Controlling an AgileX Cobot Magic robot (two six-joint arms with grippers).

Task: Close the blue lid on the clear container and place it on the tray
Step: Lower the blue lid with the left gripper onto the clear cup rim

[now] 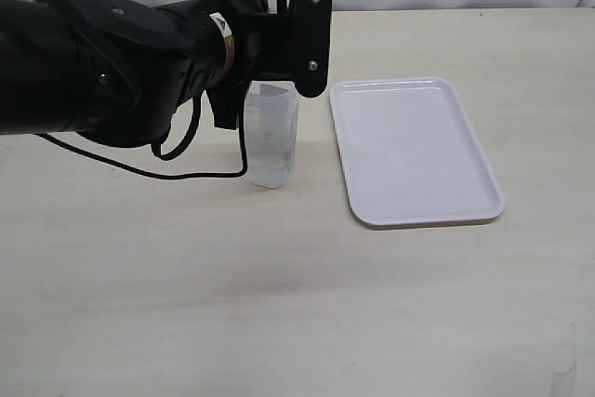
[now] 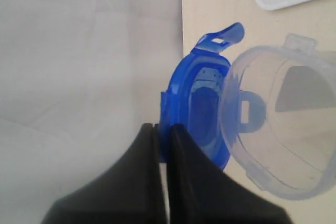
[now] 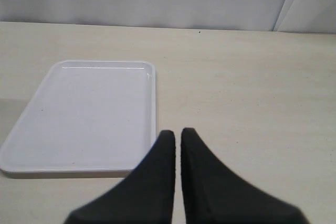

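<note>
Clearly the blue lid [image 2: 202, 109] is not yet on. It is held on edge, pinched at its rim by the closed left gripper [image 2: 164, 127], so its face stands tilted rather than flat. In the left wrist view it sits just beside the mouth of the clear container [image 2: 278, 129], whose rim overlaps part of it. I cannot tell whether the two touch. One snap flap [image 2: 227, 33] sticks out free from the lid's edge, which suggests that nothing is latched. An edge grip like this probably leaves the lid's face clear to swing down over the opening.

The clear container [image 1: 271, 141] stands upright on the table [image 1: 279, 313], under the left arm, which reaches over it from the left and hides its rim in the exterior view. It is just left of the tray [image 1: 414, 151], with a narrow strip of table between them, so the later carry looks short. The tray holds nothing.

The right gripper [image 3: 176, 132] has its jaws together on nothing. It hangs above bare table with the tray [image 3: 79, 114] in its camera's sight, and it does not show in the exterior view. It is apparently waiting clear of the capping.
</note>
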